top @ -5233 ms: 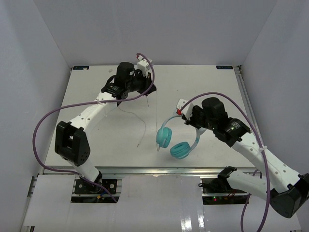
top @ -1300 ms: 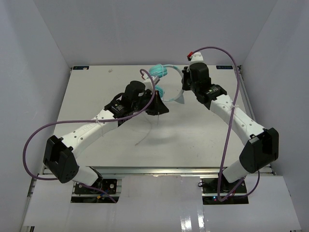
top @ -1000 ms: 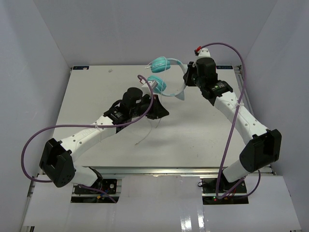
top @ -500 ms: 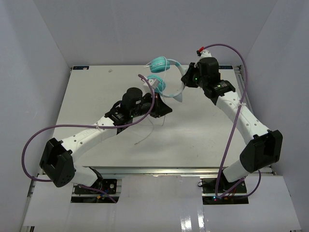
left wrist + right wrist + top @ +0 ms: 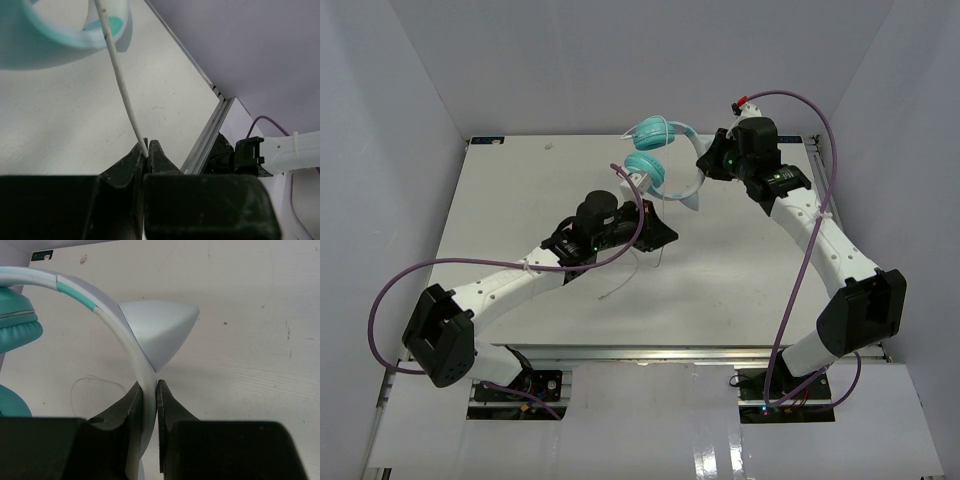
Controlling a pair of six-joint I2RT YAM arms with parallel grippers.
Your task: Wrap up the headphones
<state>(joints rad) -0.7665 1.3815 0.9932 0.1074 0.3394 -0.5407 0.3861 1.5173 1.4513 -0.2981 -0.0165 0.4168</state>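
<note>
Nearest, the left fingers (image 5: 148, 148) are pinched almost closed on the thin white cord (image 5: 121, 85), which runs straight up to the headphones (image 5: 646, 168). The cord's loose tail lies on the desk (image 5: 510, 200) below. The headphones hang lifted over the far half of the desk, with the right fingers (image 5: 149, 390) clamped tight on the pale headband (image 5: 107, 315). To wind well, I judge the left grip should hold light tension while circling the headband, letting cord slide through rather than yanking. The right should hold the headphones steady.
</note>
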